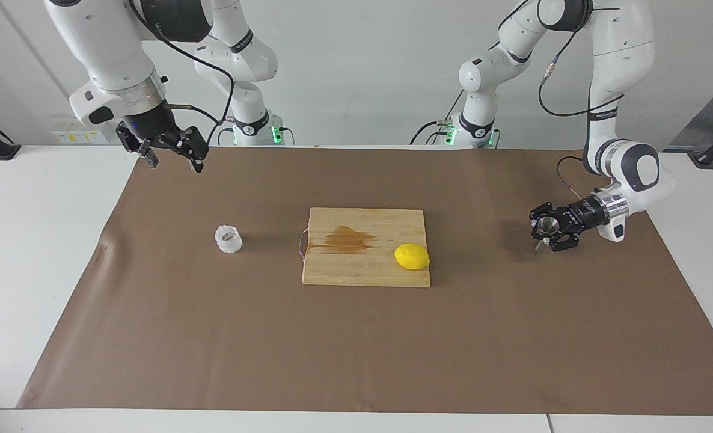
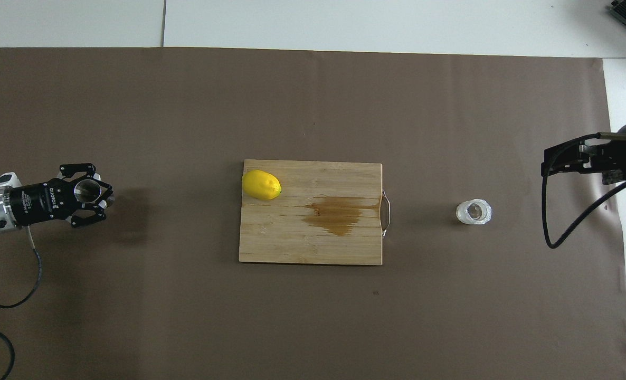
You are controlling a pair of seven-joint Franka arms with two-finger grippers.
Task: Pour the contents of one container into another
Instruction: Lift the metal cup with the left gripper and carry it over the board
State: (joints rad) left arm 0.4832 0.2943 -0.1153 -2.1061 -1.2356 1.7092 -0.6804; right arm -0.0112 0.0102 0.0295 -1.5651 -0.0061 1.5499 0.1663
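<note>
Two tools show, one at each end of the bench. The left tool [image 1: 546, 230] hangs low over the brown mat [image 1: 356, 337] at the left arm's end, turned sideways, and is clenched on the steel jigger [image 1: 546, 226]. The jigger is lifted clear of the mat, its open upper cone facing up between the fingers, as the overhead view shows [image 2: 86, 190]; its lower cone is mostly hidden beneath the tool, with only a small tip showing below. A dark shadow lies on the mat just beside this tool, toward the cutting board.

The right tool [image 1: 169, 150] waits raised over the edge of the mat at the right arm's end, its fingers spread wide and holding nothing. In the overhead view only its dark body and a looping black cable show at the frame's edge [image 2: 582, 158].

Toward the right arm's end the frosted glass cup [image 1: 228, 239] stands upright on the mat, well apart from both tools. At the middle of the mat lies a wooden cutting board [image 1: 365, 270] with a metal handle on the side toward the cup and a brown stain [image 1: 347, 239] on its surface. A yellow lemon [image 1: 412, 257] rests on the board at the corner toward the left arm.
</note>
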